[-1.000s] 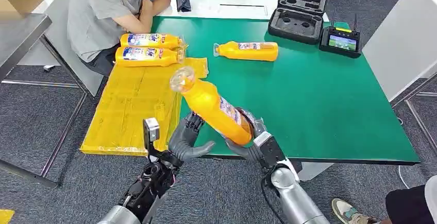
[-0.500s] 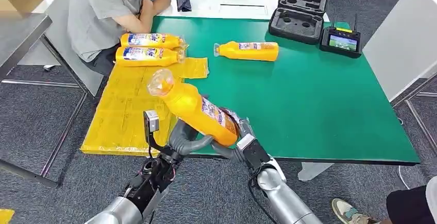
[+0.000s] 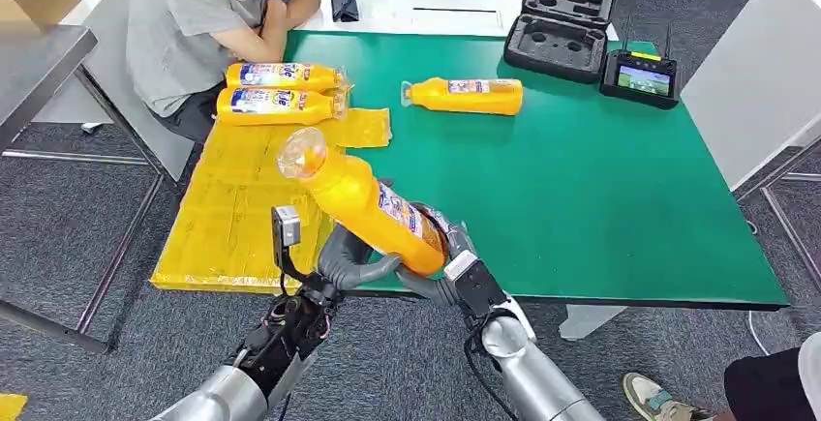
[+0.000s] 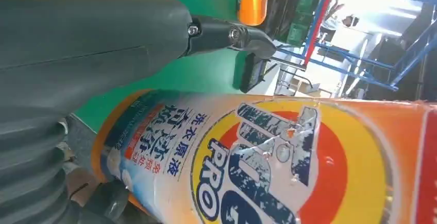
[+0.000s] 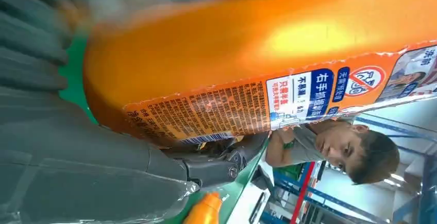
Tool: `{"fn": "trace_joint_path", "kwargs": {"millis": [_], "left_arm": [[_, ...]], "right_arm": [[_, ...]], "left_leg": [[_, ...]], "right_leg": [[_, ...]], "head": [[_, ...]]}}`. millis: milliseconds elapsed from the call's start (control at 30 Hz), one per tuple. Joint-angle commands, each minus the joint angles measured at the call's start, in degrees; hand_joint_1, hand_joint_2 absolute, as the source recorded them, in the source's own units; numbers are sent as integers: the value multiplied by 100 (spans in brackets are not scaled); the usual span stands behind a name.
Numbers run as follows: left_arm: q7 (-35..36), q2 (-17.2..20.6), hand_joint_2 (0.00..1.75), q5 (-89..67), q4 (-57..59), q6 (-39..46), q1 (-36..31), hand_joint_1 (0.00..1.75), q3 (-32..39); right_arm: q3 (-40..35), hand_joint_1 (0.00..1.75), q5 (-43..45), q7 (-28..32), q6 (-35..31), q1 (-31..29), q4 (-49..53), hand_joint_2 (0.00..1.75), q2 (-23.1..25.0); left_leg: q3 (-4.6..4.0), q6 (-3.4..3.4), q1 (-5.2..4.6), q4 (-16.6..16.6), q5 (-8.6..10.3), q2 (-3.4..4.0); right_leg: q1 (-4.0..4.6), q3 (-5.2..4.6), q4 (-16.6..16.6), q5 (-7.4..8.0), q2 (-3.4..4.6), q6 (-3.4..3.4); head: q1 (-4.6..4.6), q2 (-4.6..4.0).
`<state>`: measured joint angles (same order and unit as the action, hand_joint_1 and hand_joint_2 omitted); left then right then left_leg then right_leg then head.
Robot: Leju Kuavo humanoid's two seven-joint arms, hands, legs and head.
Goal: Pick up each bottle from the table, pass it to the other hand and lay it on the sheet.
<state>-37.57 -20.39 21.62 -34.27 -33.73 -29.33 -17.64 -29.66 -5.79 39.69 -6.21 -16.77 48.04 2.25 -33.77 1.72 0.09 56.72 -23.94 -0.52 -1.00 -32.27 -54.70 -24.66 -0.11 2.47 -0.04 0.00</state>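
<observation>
My right hand grips the base end of an orange bottle, tilted with its clear cap up and to the left, above the table's front edge. My left hand cups the bottle's lower body from below, thumb under it and fingers behind it. In the left wrist view the bottle lies between thumb and fingers, with green table showing in the gap beside the fingers. The right wrist view has the bottle across the palm. Two bottles lie on the yellow sheet. Another bottle lies on the green table.
A person in a grey shirt sits at the far left corner, close to the sheet's far end. A black open case and a remote controller stand at the back right. A white table lies behind.
My right hand has carried the bottle left, into my left hand, whose thumb is now under it. Over the last half second almost nothing moved.
</observation>
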Motion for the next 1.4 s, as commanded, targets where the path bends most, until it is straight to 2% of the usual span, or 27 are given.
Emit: {"fn": "trace_joint_path", "kwargs": {"millis": [33, 200, 233, 267, 367, 567, 700, 733, 767, 800, 833, 1000, 1033, 1067, 1100, 1133, 1267, 1300, 1400], "left_arm": [[-20, 166, 175, -4, 361, 48, -282, 0, -39], [-79, 173, 175, -32, 295, 59, -267, 0, -66], [-119, 176, 175, -51, 252, 94, -252, 9, -76], [-140, 180, 175, -62, 213, 103, -237, 171, -90], [-241, 215, 175, -120, 41, 60, -165, 175, -164], [-243, 266, 175, -129, -302, -26, -13, 175, -210], [-243, 321, 175, -140, -695, -197, 149, 175, -221], [-243, 332, 175, -140, -811, -248, 204, 175, -243], [-243, 330, 175, -116, -828, -307, 215, 175, -258], [-243, 330, 175, -116, -828, -307, 215, 175, -258], [-243, 321, 175, -105, -899, -382, 240, 175, -296], [-243, 297, 175, -76, -996, -512, 273, 175, -369], [-243, 302, 175, -60, -1038, -529, 288, 175, -406], [-243, 303, 175, -40, -1063, -531, 299, 175, -435], [-243, 309, 175, -14, -1076, -521, 303, 175, -464], [-243, 311, 175, -8, -1079, -507, 304, 175, -472], [-243, 331, 175, 36, -1013, -442, 273, 175, -467], [-243, 353, 175, -94, -1045, -221, 262, 175, -455], [-243, 393, 175, -471, -1269, 247, 307, 175, -321]], "right_arm": [[-166, 175, 47, 31, 83, -243, -265, 175, 19], [-123, 173, 86, 31, 127, -247, -317, 175, 44], [-100, 175, 72, 31, 104, -262, -402, 175, 62], [-91, 175, 45, 31, 80, -263, -442, 175, 65], [-58, 169, -18, 31, -31, -310, -671, 175, 72], [79, 171, -29, 31, -118, -321, -939, 175, 32], [78, 124, -151, 31, -212, -392, -1309, 175, 49], [45, 133, -228, 31, -327, -445, -1479, 175, 63], [47, 162, -235, 31, -359, -468, -1549, 175, 70], [47, 161, -235, 31, -359, -468, -1549, 175, 70], [30, 166, -271, 31, -438, -500, -1623, 175, 59], [51, 157, -270, 31, -514, -488, -1683, 175, 13], [77, 147, -269, 31, -562, -508, -1777, 175, 15], [105, 117, -267, 31, -574, -536, -1893, 175, 22], [80, 12, -355, 31, -703, -547, -1927, 175, 15], [79, 0, -390, 31, -789, -562, -1997, 175, 23], [7, 0, -548, 31, -1032, -578, -2083, 175, 39], [-37, 0, -615, 31, -1173, -559, -2033, 0, 27], [-63, 0, -614, 31, -1266, -477, -1879, 0, 5]], "left_leg": [[14, -8, 3, 6, -9, 16], [14, -10, 3, 5, -8, 16], [16, -12, 6, 10, -12, 17], [14, -10, 4, 7, -10, 18], [20, -13, 6, 11, -16, 22], [17, -10, 5, 5, -11, 16], [18, -9, 4, 3, -9, 13], [11, -6, 2, -1, -4, 10], [18, -11, 6, 3, -10, 12], [12, -7, 3, 1, -5, 9], [16, -10, 5, 3, -8, 12], [11, -5, 2, 2, -4, 0], [16, -8, 5, 10, -10, -1], [12, -7, 5, 6, -6, -2], [15, -7, 4, 6, -7, -3], [10, -5, 2, 3, -3, -5], [9, -5, 1, 3, -3, -3], [16, -8, 6, 8, -9, 1], [3, -5, 0, 4, -4, -2]], "right_leg": [[4, 9, -6, -5, 12, -12], [4, 9, -6, -4, 13, -13], [7, 12, -9, -7, 14, -15], [5, 9, -7, -5, 14, -13], [8, 15, -10, -9, 17, -17], [6, 13, -3, -6, 13, -13], [5, 15, -2, -6, 9, -12], [3, 7, 1, -2, 7, -8], [7, 15, -2, -6, 8, -14], [4, 9, 1, -3, 5, -9], [6, 12, -2, -6, 7, -13], [3, 8, 0, -5, -4, -8], [7, 14, -5, -11, -6, -11], [6, 11, -2, -8, -7, -9], [5, 14, -3, -10, -9, -10], [3, 9, 1, -6, -10, -7], [2, 7, 0, -5, -7, -7], [6, 15, -2, -9, -4, -11], [0, 3, -2, -2, -3, -7]], "head": [[0, 0], [0, 0], [0, 0], [0, 0], [0, 0], [0, 0], [0, 0], [2, 0], [0, 0], [0, 0], [2, 0], [-2, 0], [0, 0], [-2, 0], [0, 0], [0, 0], [-2, 0], [0, 0], [7, 0]]}}
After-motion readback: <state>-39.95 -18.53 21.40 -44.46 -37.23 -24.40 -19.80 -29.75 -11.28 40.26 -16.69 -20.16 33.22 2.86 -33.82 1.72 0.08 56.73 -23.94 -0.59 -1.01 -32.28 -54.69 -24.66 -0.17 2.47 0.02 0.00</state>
